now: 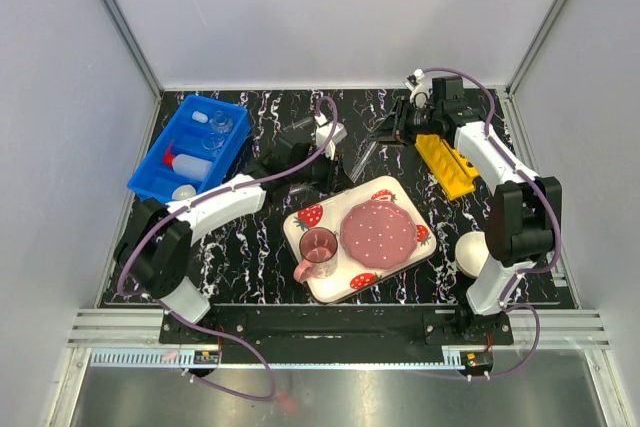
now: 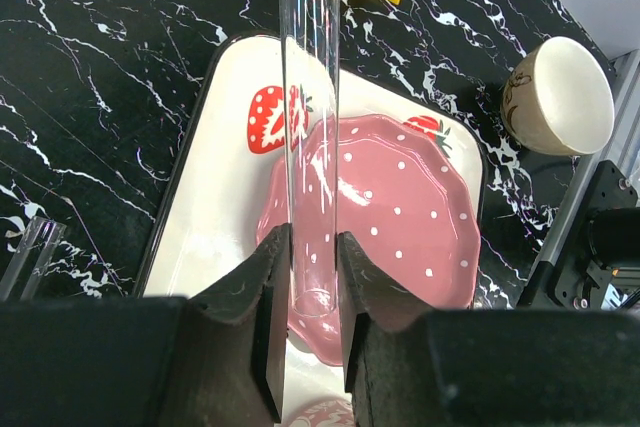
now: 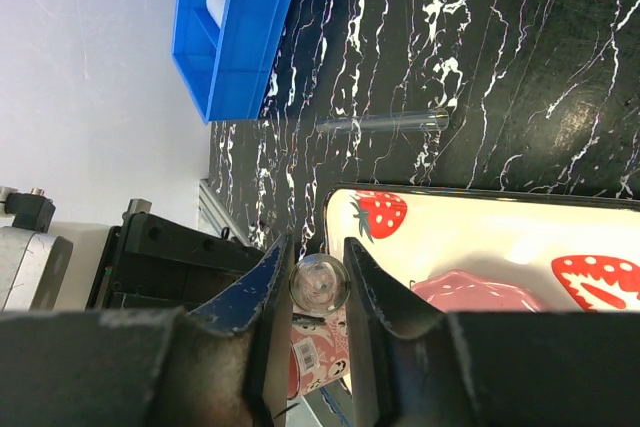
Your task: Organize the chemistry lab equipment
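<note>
Both arms reach in over the counter's [image 1: 262,269] middle and meet. The left end effector [image 2: 312,277] is clamped on a thin tube [image 2: 310,97] near its rounded base, held in the air above the strawberry tray's [image 1: 335,289] far edge. The right end effector [image 3: 318,269] pinches what looks like the same tube's other end. A second tube [image 3: 385,124] lies flat on the black marbled top. Grey walls [image 1: 330,7] enclose it.
</note>
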{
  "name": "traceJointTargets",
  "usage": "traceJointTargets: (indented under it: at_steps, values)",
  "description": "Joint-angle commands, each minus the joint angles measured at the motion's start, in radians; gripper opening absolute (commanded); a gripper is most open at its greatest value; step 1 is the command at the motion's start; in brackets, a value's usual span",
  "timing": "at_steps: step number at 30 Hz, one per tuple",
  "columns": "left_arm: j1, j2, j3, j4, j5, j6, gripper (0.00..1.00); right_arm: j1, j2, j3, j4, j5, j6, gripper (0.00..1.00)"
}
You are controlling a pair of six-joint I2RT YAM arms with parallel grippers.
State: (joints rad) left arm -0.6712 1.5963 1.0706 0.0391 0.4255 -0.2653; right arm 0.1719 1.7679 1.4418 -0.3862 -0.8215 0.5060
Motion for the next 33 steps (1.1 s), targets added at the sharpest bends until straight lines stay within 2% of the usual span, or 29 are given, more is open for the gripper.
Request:
traceJointTargets:
  at_steps: [1,2,5,8,12,14,18,20,21,25,33]
  values:
    - [0.001,-0.053,0.022,0.035,-0.016,-0.005,0.27,0.009,-0.053,-0.001,0.041,-0.013,-0.004,0.15]
    - [0.002,-0.058,0.020,0.030,-0.024,-0.003,0.35,0.009,-0.056,-0.003,0.043,-0.011,-0.006,0.14]
    - [0.025,-0.082,0.012,0.033,-0.031,-0.012,0.51,0.011,-0.073,-0.004,0.047,-0.002,-0.018,0.14]
    - [0.076,-0.113,-0.011,0.059,-0.002,-0.038,0.62,0.011,-0.093,-0.006,0.046,0.016,-0.040,0.13]
    - [0.169,-0.147,-0.023,0.068,0.061,-0.054,0.75,0.011,-0.113,-0.009,0.046,0.031,-0.055,0.13]
    - [0.202,-0.157,-0.023,0.061,0.073,-0.051,0.77,0.008,-0.123,-0.008,0.044,0.035,-0.064,0.13]
    - [0.329,-0.124,0.038,0.016,-0.017,-0.058,0.91,0.008,-0.143,-0.009,0.043,0.044,-0.083,0.13]
    - [0.380,-0.024,0.109,-0.060,-0.047,-0.069,0.90,0.008,-0.160,-0.012,0.041,0.047,-0.098,0.12]
    - [0.422,0.020,0.200,-0.092,-0.062,-0.072,0.90,0.006,-0.166,-0.015,0.040,0.050,-0.104,0.13]
    - [0.478,0.290,0.438,-0.220,-0.123,-0.051,0.88,0.005,-0.209,-0.032,0.033,0.064,-0.141,0.12]
    - [0.518,0.626,0.849,-0.259,-0.229,-0.035,0.86,0.005,-0.254,-0.069,0.023,0.081,-0.187,0.11]
